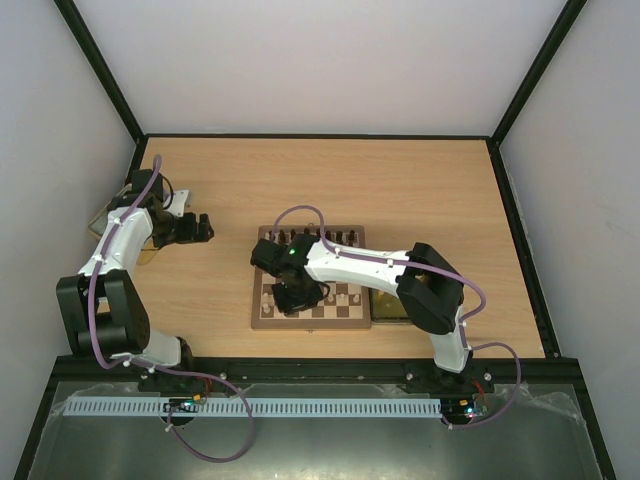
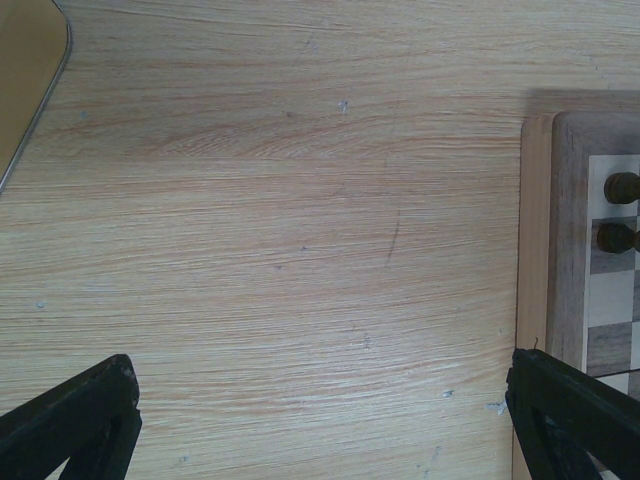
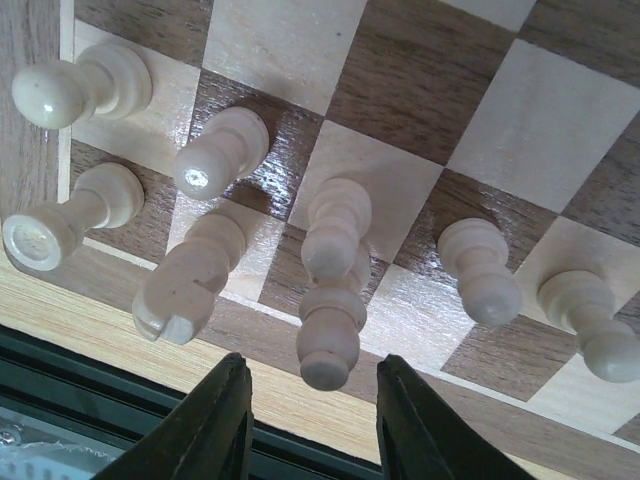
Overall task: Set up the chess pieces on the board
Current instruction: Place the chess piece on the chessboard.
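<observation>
Right wrist view: the right fingers (image 3: 228, 412) stand apart, gripping nothing, with a cream piece (image 3: 331, 335) just past their tips among other cream pieces (image 3: 218, 152) on the board (image 3: 520, 120). Left fingers (image 2: 85, 420) gape wide over the bench (image 2: 300, 250) beside the board.

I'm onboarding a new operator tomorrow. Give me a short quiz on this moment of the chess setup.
1. True or false: the left tool grips a chess piece.
2. The chess pieces just ahead of the right tool are: A dark brown, B cream, C red.
3. Fill in: the left tool hangs over the bare ____, beside the board.
Key: 1 false, it is open and empty; 2 B; 3 table.
</observation>
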You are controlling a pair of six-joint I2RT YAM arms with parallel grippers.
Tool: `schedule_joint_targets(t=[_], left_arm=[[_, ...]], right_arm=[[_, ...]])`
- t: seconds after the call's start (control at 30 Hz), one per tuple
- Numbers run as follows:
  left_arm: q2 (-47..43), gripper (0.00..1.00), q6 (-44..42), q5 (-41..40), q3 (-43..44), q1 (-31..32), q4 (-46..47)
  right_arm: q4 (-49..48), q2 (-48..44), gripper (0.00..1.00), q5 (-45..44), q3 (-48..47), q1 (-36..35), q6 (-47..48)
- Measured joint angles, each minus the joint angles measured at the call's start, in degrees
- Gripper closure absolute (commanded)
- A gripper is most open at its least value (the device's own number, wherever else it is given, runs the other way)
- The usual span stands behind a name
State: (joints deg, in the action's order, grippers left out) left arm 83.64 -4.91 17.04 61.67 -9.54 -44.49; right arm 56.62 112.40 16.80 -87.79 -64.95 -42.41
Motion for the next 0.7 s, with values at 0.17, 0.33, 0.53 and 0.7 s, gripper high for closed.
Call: schedule_joint_targets(t=[0.17, 0.33, 0.53, 0.7], left_arm=[[0.04, 0.01, 0.0, 0.0, 0.0, 0.0, 0.0], [0.04, 0.01, 0.0, 0.0, 0.0, 0.0, 0.02], [0.04, 0.01, 0.0, 0.0, 0.0, 0.0, 0.02], [0.04, 0.0, 0.0, 0.0, 0.0, 0.0, 0.02]], right_arm=[[0.11, 0.0, 0.67, -0.17, -0.02, 0.17, 0.0], [0.07, 0.0, 0.68, -0.31, -0.02, 0.79, 0.09], [0.07, 0.17, 0.71, -0.48, -0.39, 1.25, 0.26], [-0.15, 0.79, 0.74, -0.7, -1.01, 1.51, 0.63]])
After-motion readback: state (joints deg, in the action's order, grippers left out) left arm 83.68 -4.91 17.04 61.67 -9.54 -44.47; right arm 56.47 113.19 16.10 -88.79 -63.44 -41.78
